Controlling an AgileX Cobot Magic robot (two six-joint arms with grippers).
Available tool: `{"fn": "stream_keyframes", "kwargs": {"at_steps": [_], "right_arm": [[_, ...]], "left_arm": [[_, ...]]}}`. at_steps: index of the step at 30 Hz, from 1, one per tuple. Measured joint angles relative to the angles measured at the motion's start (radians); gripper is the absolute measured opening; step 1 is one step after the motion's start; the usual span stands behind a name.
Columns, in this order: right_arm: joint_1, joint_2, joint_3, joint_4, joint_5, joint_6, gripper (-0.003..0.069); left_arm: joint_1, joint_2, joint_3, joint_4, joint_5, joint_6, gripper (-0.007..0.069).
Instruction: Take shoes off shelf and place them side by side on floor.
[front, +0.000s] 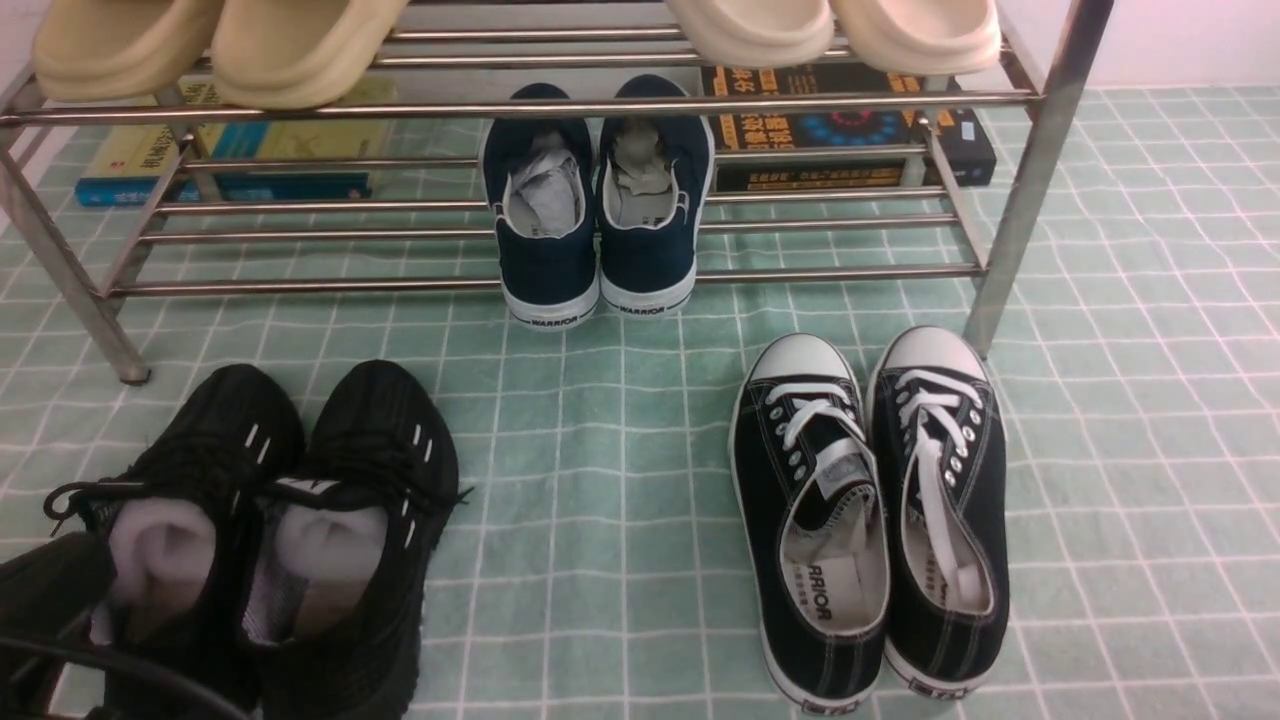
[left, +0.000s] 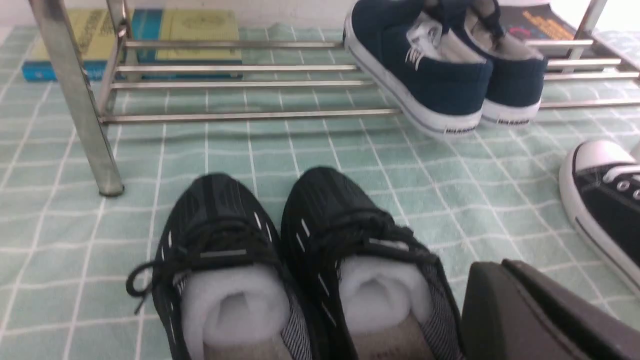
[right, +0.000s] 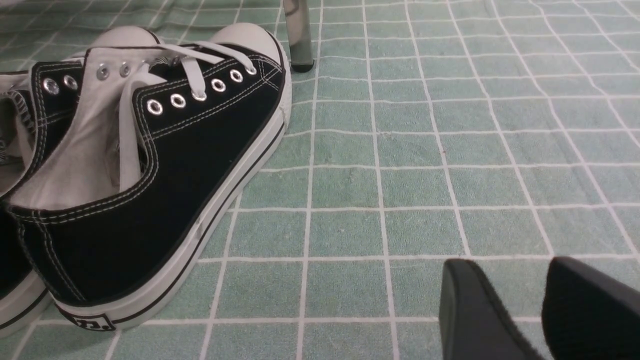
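The black knit shoes (front: 270, 530) stand side by side on the green grid floor (front: 620, 480), toes toward the shelf (front: 560, 105); grey-white stuffing shows in both openings. In the left wrist view the shoes (left: 300, 260) sit close in front of the camera. My left gripper (left: 502, 272) is high above the shoes; its fingers seem pressed together with nothing held. In the front view the left gripper (front: 50, 610) is a dark shape at the bottom left, hiding part of a heel. My right gripper (right: 522, 270) hovers open over bare floor.
The navy white-soled pair (front: 597, 210) rests on the shelf's lower tier. The black canvas pair with white toe caps (front: 870, 510) stands on the floor at the right, near the shelf leg (front: 1030, 190). Beige slippers (front: 220, 45) sit on the top tier, and books (front: 230, 150) lie behind.
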Motion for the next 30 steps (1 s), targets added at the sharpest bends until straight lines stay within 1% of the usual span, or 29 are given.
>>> {"fn": "stream_keyframes", "kwargs": {"at_steps": [7, 11, 14, 17, 18, 19, 21, 22, 25, 30], "right_arm": [[0.0, 0.0, 0.0, 0.0, 0.0, 0.0, 0.0239], [0.0, 0.0, 0.0, 0.0, 0.0, 0.0, 0.0239], [0.0, 0.0, 0.0, 0.0, 0.0, 0.0, 0.0239], [0.0, 0.0, 0.0, 0.0, 0.0, 0.0, 0.0239], [0.0, 0.0, 0.0, 0.0, 0.0, 0.0, 0.0239], [0.0, 0.0, 0.0, 0.0, 0.0, 0.0, 0.0239], [0.0, 0.0, 0.0, 0.0, 0.0, 0.0, 0.0239], [0.0, 0.0, 0.0, 0.0, 0.0, 0.0, 0.0239], [0.0, 0.0, 0.0, 0.0, 0.0, 0.0, 0.0239], [0.0, 0.0, 0.0, 0.0, 0.0, 0.0, 0.0239]], "left_arm": [[0.0, 0.0, 0.01, 0.008, -0.006, 0.001, 0.0009], [0.0, 0.0, 0.013, 0.058, -0.008, -0.014, 0.0013], [0.0, -0.021, 0.042, 0.157, -0.034, -0.106, 0.0017], [0.0, -0.063, 0.096, 0.3, -0.061, -0.259, 0.0019], [0.0, -0.076, 0.117, 0.342, -0.073, -0.322, 0.002], [0.0, -0.101, 0.158, 0.409, -0.084, -0.39, 0.002], [0.0, -0.138, 0.219, 0.486, -0.099, -0.496, 0.0023], [0.0, -0.15, 0.237, 0.504, -0.103, -0.529, 0.0025], [0.0, -0.208, 0.313, 0.571, -0.111, -0.601, 0.003], [0.0, -0.27, 0.367, 0.615, -0.118, -0.62, 0.0033]]}}
